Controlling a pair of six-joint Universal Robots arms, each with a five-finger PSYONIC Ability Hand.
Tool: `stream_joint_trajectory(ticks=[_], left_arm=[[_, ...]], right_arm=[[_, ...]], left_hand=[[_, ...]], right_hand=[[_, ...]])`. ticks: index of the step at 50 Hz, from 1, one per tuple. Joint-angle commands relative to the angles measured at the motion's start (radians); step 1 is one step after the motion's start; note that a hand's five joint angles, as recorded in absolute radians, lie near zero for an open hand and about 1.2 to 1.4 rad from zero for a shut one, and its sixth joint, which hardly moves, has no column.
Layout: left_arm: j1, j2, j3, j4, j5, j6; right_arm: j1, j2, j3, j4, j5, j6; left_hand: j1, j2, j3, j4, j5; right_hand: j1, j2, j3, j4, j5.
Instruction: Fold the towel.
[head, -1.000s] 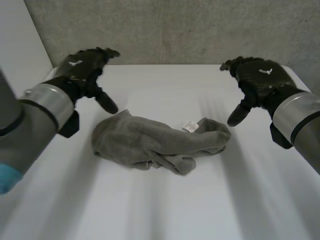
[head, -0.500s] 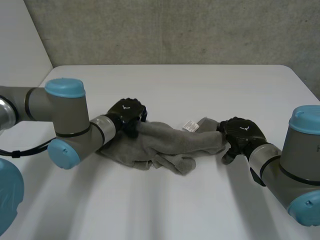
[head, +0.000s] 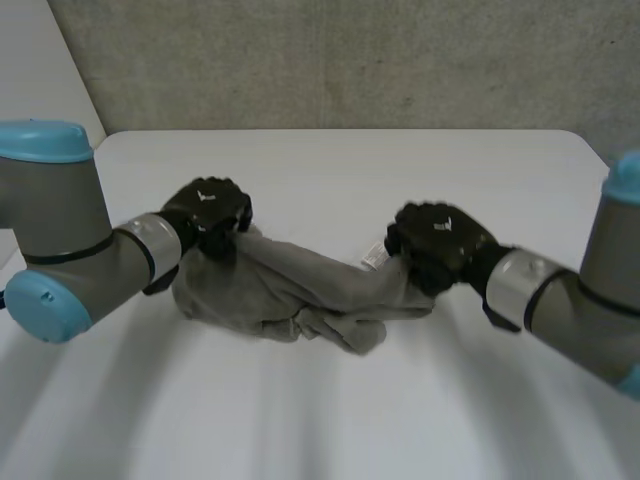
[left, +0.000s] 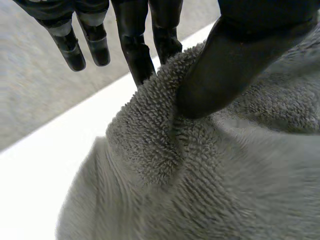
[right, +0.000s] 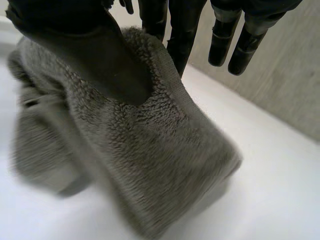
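Towel (head: 285, 290): grey terry cloth, bunched in a long rumpled heap at the middle of the table, one hand on each end.
Left arm (head: 60, 230): grey joints with light-blue caps, reaching in across the table's left side.
Left hand (head: 210, 212): black, knuckles up, at the towel's left end. The left wrist view shows the thumb (left: 235, 60) pressing a raised ridge of pile against one finger. Two other fingers (left: 75, 42) are straight and clear of the cloth. Finding: pinching the towel.
Sewn-in label (head: 372, 257): small, white, on the towel's top just beside the right hand. The print is too small to read, and part of it is tucked under the hand.
Right hand (head: 440, 240): black, at the towel's right end. The right wrist view shows the thumb (right: 95, 60) laid over a fold, clamping it against fingers behind. Finding: pinching the towel.
Right arm (head: 580, 300): cut off at the frame edge.
Table (head: 330, 160): white, flat.
Wall (head: 330, 60): grey, rough concrete, behind the table.
Hidden: most of the towel's corners and hems are lost in the folds, but one corner and a hemmed edge show below the right hand.
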Motion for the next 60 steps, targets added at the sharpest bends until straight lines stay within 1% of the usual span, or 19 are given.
stream_joint_trajectory(ticks=[1,4,8,14,21,23,31,33,35,36,39,46,51,54,56,57,58,59,60], left_arm=[[0.007,-0.061,0.221,0.202,-0.114,-0.062],[0.004,0.016,0.240,0.343,-0.158,-0.143],[0.018,0.144,0.205,0.458,-0.163,-0.215],[0.027,0.323,-0.032,0.516,-0.126,-0.242],[0.031,0.378,-0.364,0.513,-0.059,-0.199],[0.054,0.374,-0.502,0.514,-0.051,-0.144],[0.097,0.328,-0.666,0.514,-0.050,-0.066],[0.096,0.308,-0.673,0.511,-0.051,-0.064],[0.096,0.294,-0.665,0.508,-0.050,-0.064],[0.096,0.294,-0.665,0.508,-0.050,-0.064],[0.094,0.288,-0.636,0.508,-0.051,-0.064],[0.067,0.277,-0.567,0.511,-0.046,-0.073],[-0.040,0.165,-0.440,0.523,-0.022,-0.067],[-0.056,0.134,-0.403,0.520,-0.007,-0.062],[-0.077,0.055,-0.314,0.497,0.042,-0.061],[-0.078,0.054,-0.314,0.497,0.043,-0.061],[-0.088,0.012,-0.271,0.475,0.070,-0.059],[-0.091,-0.023,-0.227,0.441,0.091,-0.059],[-0.091,-0.024,-0.226,0.441,0.092,-0.059]], right_arm=[[0.032,0.076,-0.383,-0.039,0.108,0.056],[0.040,0.016,-0.463,-0.159,0.188,0.083],[0.040,-0.082,-0.445,-0.305,0.222,0.088],[0.034,-0.205,-0.263,-0.343,0.131,0.076],[0.018,-0.248,0.074,-0.345,-0.066,-0.036],[0.009,-0.242,0.137,-0.343,-0.089,-0.076],[0.012,-0.162,0.361,-0.304,-0.108,-0.272],[0.012,-0.147,0.380,-0.279,-0.107,-0.300],[0.015,-0.131,0.386,-0.254,-0.105,-0.323],[0.015,-0.121,0.388,-0.233,-0.106,-0.334],[0.012,-0.118,0.388,-0.207,-0.111,-0.331],[0.006,-0.125,0.383,-0.199,-0.102,-0.323],[0.012,-0.128,0.383,-0.198,-0.096,-0.323],[0.014,-0.127,0.385,-0.198,-0.094,-0.323],[0.014,-0.127,0.389,-0.196,-0.091,-0.321],[0.014,-0.127,0.389,-0.196,-0.091,-0.321],[0.012,-0.127,0.391,-0.195,-0.087,-0.321],[0.012,-0.127,0.391,-0.195,-0.087,-0.321],[0.012,-0.127,0.392,-0.192,-0.082,-0.320]], left_hand=[[0.039,0.047,-0.045,-0.056,0.032],[0.039,0.047,-0.045,-0.056,0.032],[0.039,0.047,-0.045,-0.056,0.032],[0.021,0.029,-0.045,-0.056,0.015],[0.003,0.011,-0.045,-0.056,-0.003],[-0.017,-0.009,-0.045,-0.056,-0.023],[-0.081,-0.073,-0.045,-0.056,-0.088],[-0.176,-0.168,-0.045,-0.056,-0.182],[-0.593,-0.585,-0.045,-0.056,-0.599],[-0.595,-0.587,-0.045,-0.056,-0.602],[-0.920,-0.912,-0.045,-0.056,-0.927],[-0.968,-0.960,-0.045,-0.056,-0.975],[-0.971,-0.963,-0.045,-0.056,-0.978],[-0.971,-0.963,-0.045,-0.056,-0.978],[-0.957,-0.949,-0.045,-0.056,-0.963],[-0.957,-0.949,-0.045,-0.056,-0.963],[-0.951,-0.943,-0.045,-0.056,-0.957],[-0.948,-0.940,-0.045,-0.056,-0.954],[-0.948,-0.940,-0.045,-0.056,-0.954]], right_hand=[[0.074,0.104,-0.033,-0.053,0.067],[0.074,0.104,-0.033,-0.053,0.067],[0.074,0.104,-0.033,-0.053,0.067],[0.074,0.104,-0.033,-0.053,0.067],[0.074,0.104,-0.033,-0.053,0.067],[0.074,0.104,-0.033,-0.053,0.067],[0.074,0.104,-0.033,-0.053,0.067],[0.074,0.104,-0.033,-0.053,0.067],[0.074,0.104,-0.033,-0.053,0.067],[0.074,0.104,-0.033,-0.053,0.067],[0.074,0.104,-0.033,-0.053,0.067],[0.074,0.104,-0.033,-0.053,0.067],[0.074,0.104,-0.033,-0.053,0.067],[0.074,0.104,-0.033,-0.053,0.067],[-0.234,-0.204,-0.033,-0.053,-0.241],[-0.236,-0.206,-0.033,-0.053,-0.243],[-0.556,-0.526,-0.033,-0.053,-0.562],[-0.559,-0.529,-0.033,-0.053,-0.566],[-0.806,-0.776,-0.033,-0.053,-0.813]])
